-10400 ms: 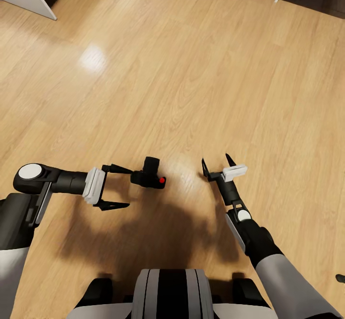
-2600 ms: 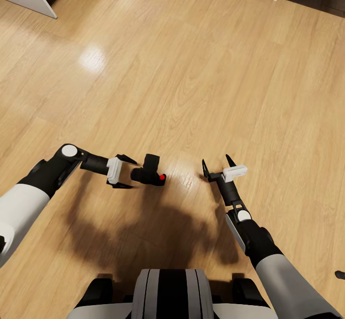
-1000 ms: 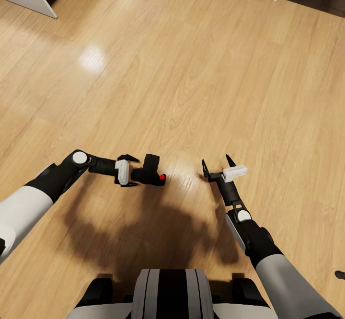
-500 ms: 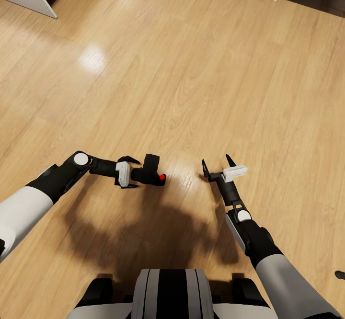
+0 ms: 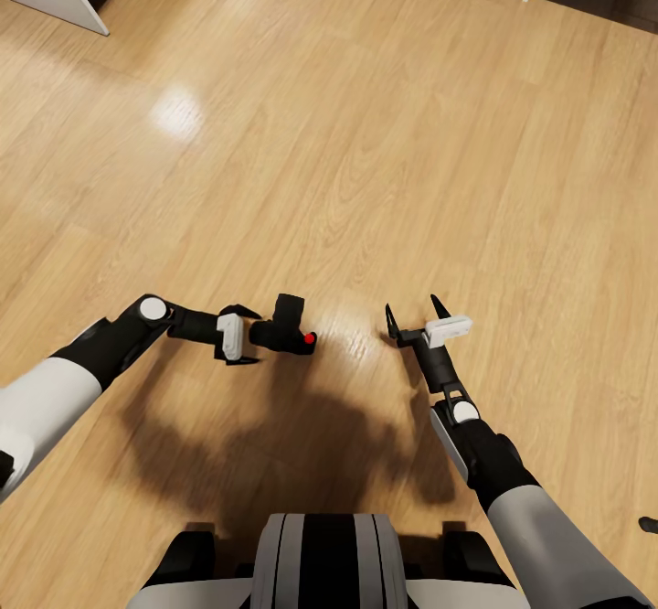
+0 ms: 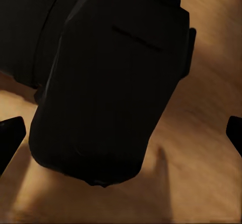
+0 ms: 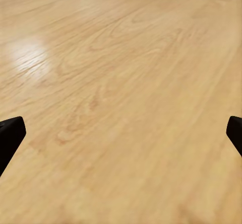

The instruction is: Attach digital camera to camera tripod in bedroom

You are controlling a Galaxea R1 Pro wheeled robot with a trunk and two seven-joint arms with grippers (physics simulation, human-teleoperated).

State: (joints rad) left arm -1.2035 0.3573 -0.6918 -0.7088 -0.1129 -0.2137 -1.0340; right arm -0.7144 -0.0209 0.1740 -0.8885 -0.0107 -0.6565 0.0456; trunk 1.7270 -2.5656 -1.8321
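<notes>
Your small matte black digital camera (image 5: 287, 327) with the red round button sits on the light wood plank floor (image 5: 366, 133), just ahead of your left gripper (image 5: 245, 336), whose jaws stand wide apart, holding nothing. Expect a rigid, chunky, probably light body; pinch its flat sides, not the stubby lens. Your right gripper (image 5: 412, 314) hangs open and empty, well apart.

The light wood plank floor (image 5: 366, 133) carries 2 items: the digital camera (image 5: 285, 330), lying at lower centre-left of the head view, and a small dark object at the lower right edge. A bright glare patch (image 5: 175, 111) marks the upper left planks.
</notes>
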